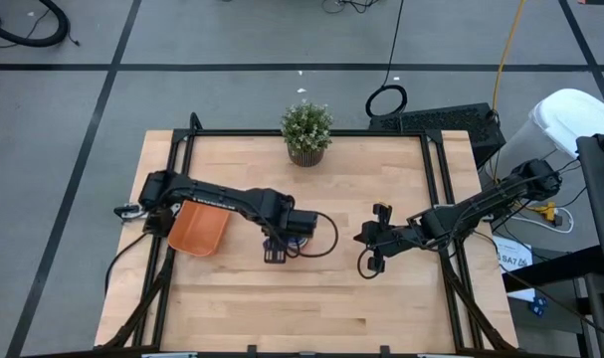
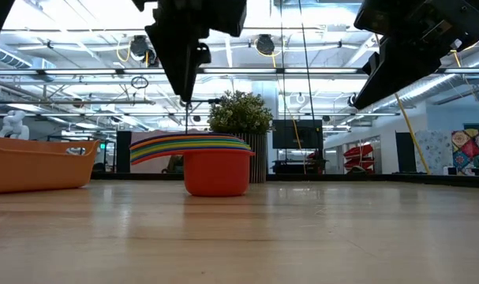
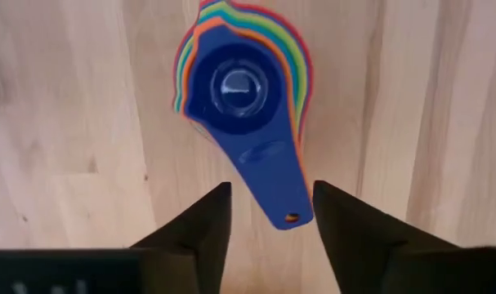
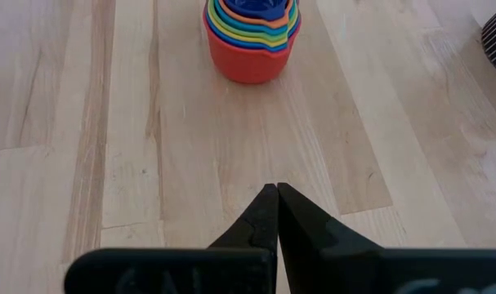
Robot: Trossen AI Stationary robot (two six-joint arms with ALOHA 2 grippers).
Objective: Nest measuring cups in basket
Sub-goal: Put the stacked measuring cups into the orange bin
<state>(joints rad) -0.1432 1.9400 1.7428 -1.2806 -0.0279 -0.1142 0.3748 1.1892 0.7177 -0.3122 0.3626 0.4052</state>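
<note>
The measuring cups (image 3: pixel 235 86) stand nested in one stack on the bare table, the red one (image 2: pixel 216 173) lowest and a dark blue one on top, with their handles (image 2: pixel 184 146) lined up. My left gripper (image 3: pixel 271 189) hangs open above the stack, pointing down, its fingers on either side of the blue handle's end (image 3: pixel 284 208) and clear of it. In the high view this gripper (image 1: pixel 275 254) hides the stack. The orange basket (image 1: pixel 197 229) lies to the stack's left. My right gripper (image 4: pixel 276 192) waits shut to the right, above the table.
A potted plant (image 1: pixel 306 131) stands at the far edge, behind the stack. The left arm reaches over the basket's far rim (image 1: pixel 187 204). Bare wood lies between the stack and my right gripper (image 1: pixel 361 237), and along the near side.
</note>
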